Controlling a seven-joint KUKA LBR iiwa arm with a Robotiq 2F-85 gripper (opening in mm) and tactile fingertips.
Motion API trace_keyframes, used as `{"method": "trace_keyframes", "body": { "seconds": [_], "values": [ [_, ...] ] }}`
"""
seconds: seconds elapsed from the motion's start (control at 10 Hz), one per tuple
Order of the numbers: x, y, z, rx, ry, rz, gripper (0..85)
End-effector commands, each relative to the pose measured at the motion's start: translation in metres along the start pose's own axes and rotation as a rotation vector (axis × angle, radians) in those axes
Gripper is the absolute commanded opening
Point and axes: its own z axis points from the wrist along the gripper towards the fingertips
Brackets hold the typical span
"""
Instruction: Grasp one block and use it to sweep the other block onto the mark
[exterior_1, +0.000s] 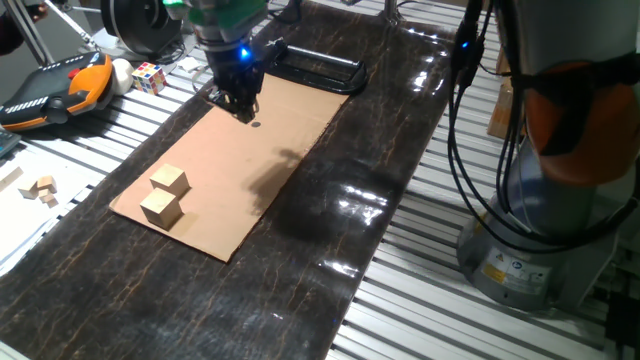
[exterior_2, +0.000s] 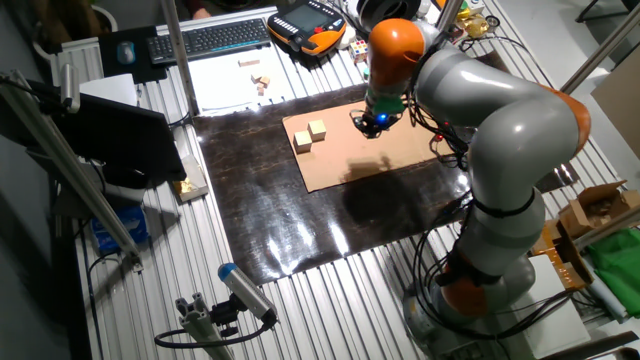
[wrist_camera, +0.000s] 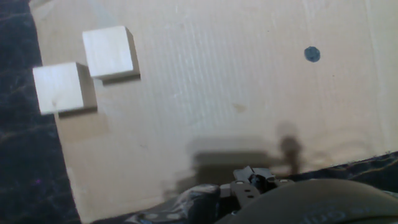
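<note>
Two pale wooden blocks lie close together on the tan cardboard (exterior_1: 270, 140): one (exterior_1: 169, 180) a little farther back, the other (exterior_1: 161, 209) near the cardboard's front corner. They also show in the hand view (wrist_camera: 111, 52) (wrist_camera: 60, 88) and in the other fixed view (exterior_2: 318, 129) (exterior_2: 302, 142). The mark (wrist_camera: 312, 54) is a tiny black dot on the cardboard, also seen in the fixed view (exterior_1: 254, 123). My gripper (exterior_1: 243, 108) hovers just behind the mark, far from the blocks. Its fingers look shut and hold nothing. In the hand view the gripper's rounded body and fingers show at the bottom edge.
A black rectangular frame (exterior_1: 315, 68) lies behind the cardboard. A Rubik's cube (exterior_1: 148, 77), an orange-black pendant (exterior_1: 60, 85) and small loose wooden pieces (exterior_1: 40, 188) sit off the dark mat to the left. The arm's base (exterior_1: 540, 200) stands at the right.
</note>
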Motion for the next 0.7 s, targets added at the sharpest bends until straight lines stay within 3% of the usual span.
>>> {"method": "trace_keyframes", "body": {
  "seconds": [0.0, 0.2, 0.6],
  "values": [
    [-0.004, 0.002, 0.007, -0.015, 0.004, 0.019, 0.7],
    [-0.012, 0.002, 0.019, -0.025, 0.015, 0.047, 0.7],
    [-0.013, 0.008, 0.026, -0.04, 0.019, 0.068, 0.7]
  ]
}}
